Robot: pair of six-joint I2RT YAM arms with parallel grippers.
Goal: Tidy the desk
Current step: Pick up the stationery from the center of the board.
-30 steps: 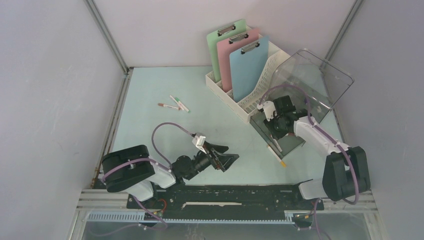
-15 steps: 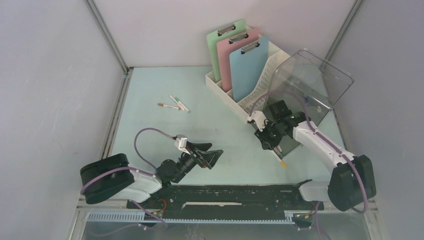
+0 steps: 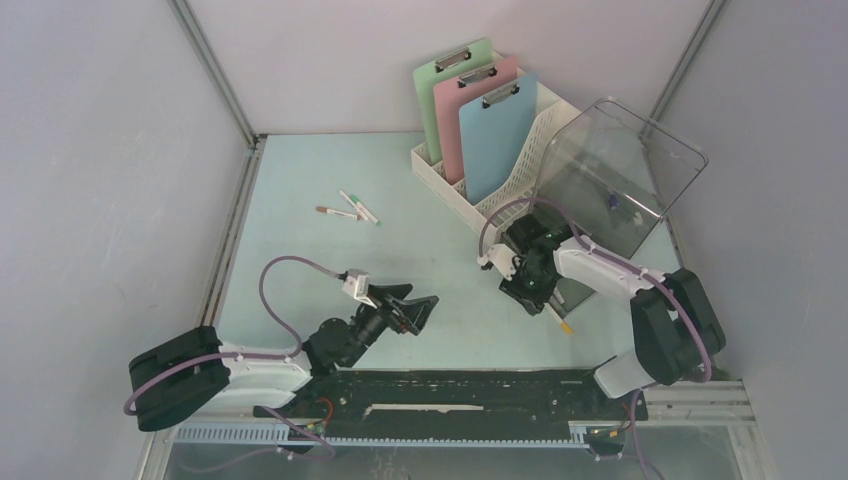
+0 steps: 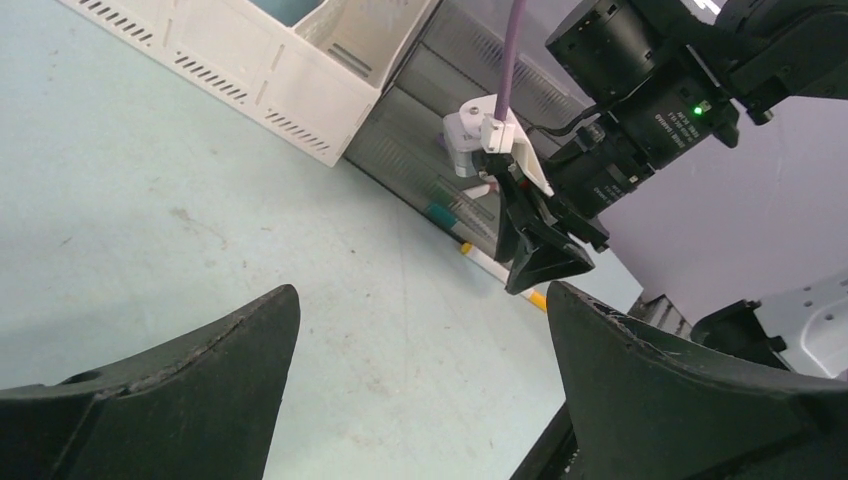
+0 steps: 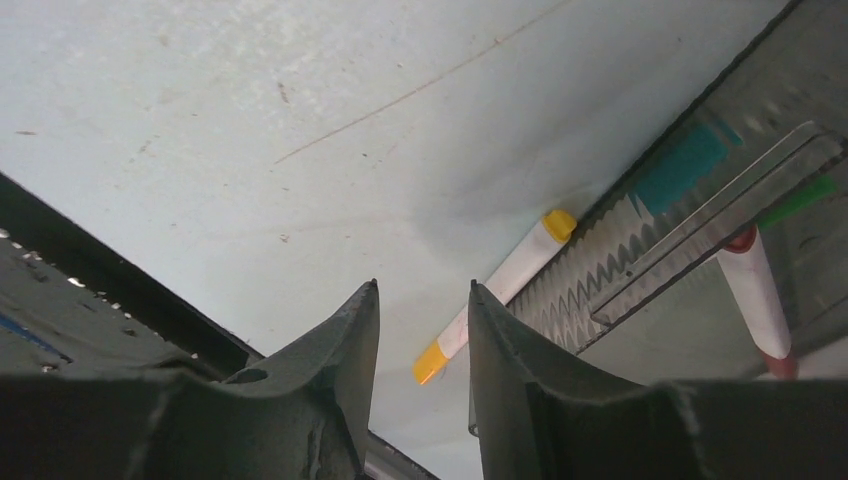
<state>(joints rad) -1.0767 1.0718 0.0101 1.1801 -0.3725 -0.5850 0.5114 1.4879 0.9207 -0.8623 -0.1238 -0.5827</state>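
Note:
The desk point(image 3: 320, 170) is a pale mint-blue top. My left gripper point(image 3: 425, 310) hovers low near the front middle, wide open and empty point(image 4: 422, 295). My right gripper point(image 3: 528, 295) hangs just left of the clear bin's mouth, over a white marker with yellow caps point(image 3: 556, 313) that lies on the desk along the bin's edge. In the right wrist view its jaws point(image 5: 424, 287) stand a little apart with nothing between them, and the yellow marker point(image 5: 520, 262) shows just beyond the right finger. The left wrist view shows the right gripper point(image 4: 545, 262) above that marker point(image 4: 490, 265).
A clear plastic bin point(image 3: 620, 175) lies tipped on its side at the right, with a red-capped marker point(image 5: 755, 295) and a teal one point(image 5: 680, 165) inside. A white file rack point(image 3: 470, 195) holds green point(image 3: 440, 90), pink point(image 3: 478, 100) and blue point(image 3: 497, 140) clipboards. Loose markers point(image 3: 345, 210) lie at the left.
My right gripper has come out of the bin, leftward and down over the yellow marker, with its jaws spreading a little. My left arm has drawn back to the left, still open.

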